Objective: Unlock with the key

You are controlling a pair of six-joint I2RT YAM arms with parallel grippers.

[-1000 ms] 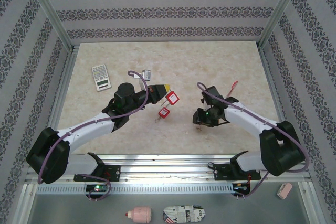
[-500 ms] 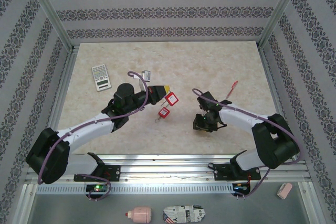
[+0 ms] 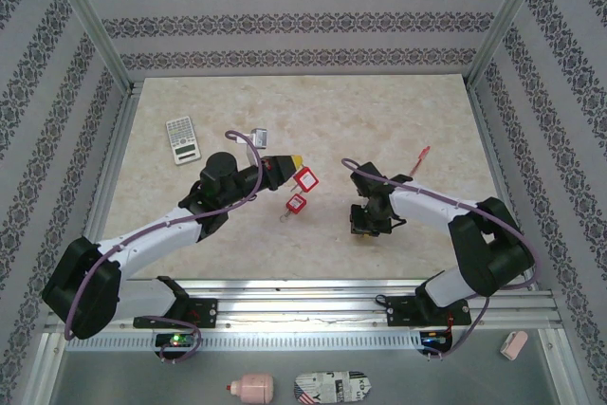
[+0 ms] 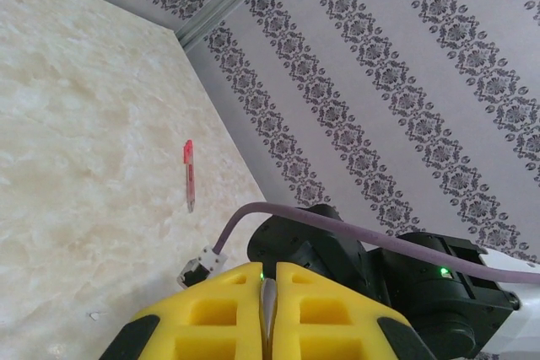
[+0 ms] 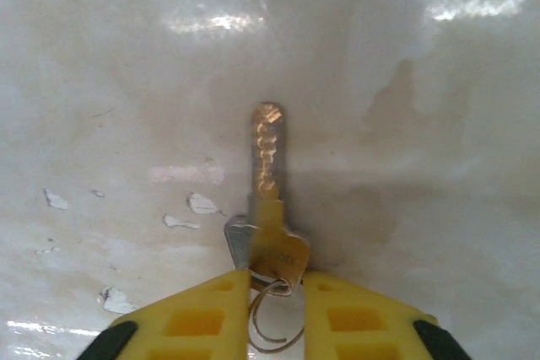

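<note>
As left tool (image 4: 267, 292) grips padlock (image 3: 306, 178), right tool (image 5: 276, 280) fingers (image 5: 202, 309) close on key (image 5: 268, 166) head.

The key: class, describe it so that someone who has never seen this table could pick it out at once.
On the marbled table, look at the right arm's pincer. The key lies flat there, its head between the yellow fingertips and its blade pointing away. Unlike the red padlocks and red pen, it is small, brass-coloured and carries a wire ring.
</note>
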